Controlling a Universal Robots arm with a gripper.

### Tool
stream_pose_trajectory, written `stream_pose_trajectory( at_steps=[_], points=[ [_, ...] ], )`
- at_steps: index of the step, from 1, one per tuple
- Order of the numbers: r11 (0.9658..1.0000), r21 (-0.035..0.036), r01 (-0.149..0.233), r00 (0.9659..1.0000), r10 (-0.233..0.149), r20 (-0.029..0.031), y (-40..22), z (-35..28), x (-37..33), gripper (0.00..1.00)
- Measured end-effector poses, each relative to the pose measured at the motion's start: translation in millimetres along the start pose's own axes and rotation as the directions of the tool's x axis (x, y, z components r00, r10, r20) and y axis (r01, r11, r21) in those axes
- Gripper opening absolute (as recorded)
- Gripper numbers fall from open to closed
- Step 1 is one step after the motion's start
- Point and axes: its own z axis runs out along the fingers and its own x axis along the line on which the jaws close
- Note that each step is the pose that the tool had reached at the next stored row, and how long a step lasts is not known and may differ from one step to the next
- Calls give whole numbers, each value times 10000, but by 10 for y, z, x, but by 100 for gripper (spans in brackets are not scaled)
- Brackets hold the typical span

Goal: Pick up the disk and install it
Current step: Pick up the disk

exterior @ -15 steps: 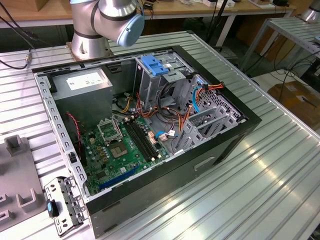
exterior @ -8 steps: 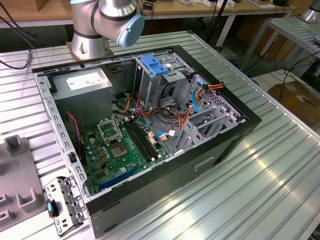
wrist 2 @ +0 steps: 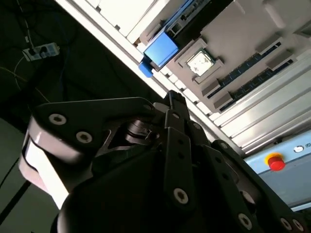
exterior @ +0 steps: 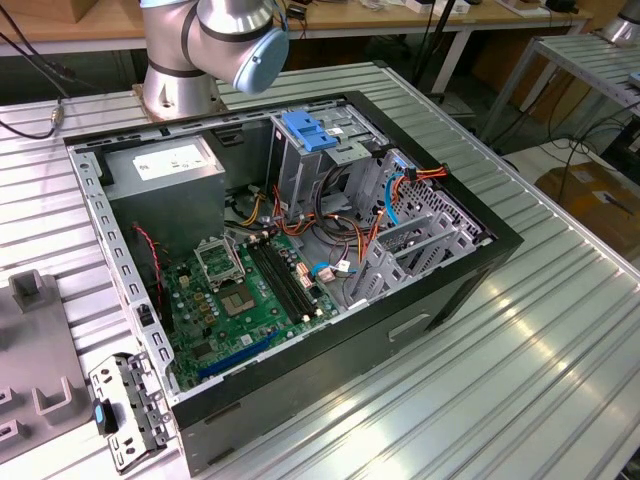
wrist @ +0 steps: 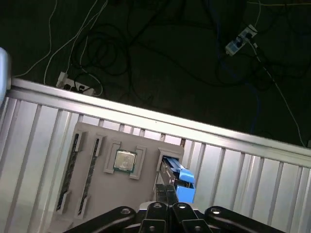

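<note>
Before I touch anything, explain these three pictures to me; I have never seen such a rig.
The exterior view looks down on a silver robot arm behind an open computer case on a ribbed metal table. The two wrist views come from cameras riding on the arm, looking past its dark gripper. Beyond it lies a grey tray with a processor chip and the blue-framed disk. The gripper is nearest the disk, but is not holding it.
</note>
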Motion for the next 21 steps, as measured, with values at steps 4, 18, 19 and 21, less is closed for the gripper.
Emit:
stream_pose_trajectory(
  at_steps=[4, 18, 19, 21],
  points=[
    [9951, -21, 987, 9951, -988, -45, 0, 1, 0, 11],
    [9246, -106, 3808, 9245, -3809, -164, 0, 1, 0, 11],
    [9197, -111, 3926, 9195, -3927, -168, 0, 1, 0, 11],
    [9178, -113, 3968, 9177, -3969, -170, 0, 1, 0, 11]
  ],
)
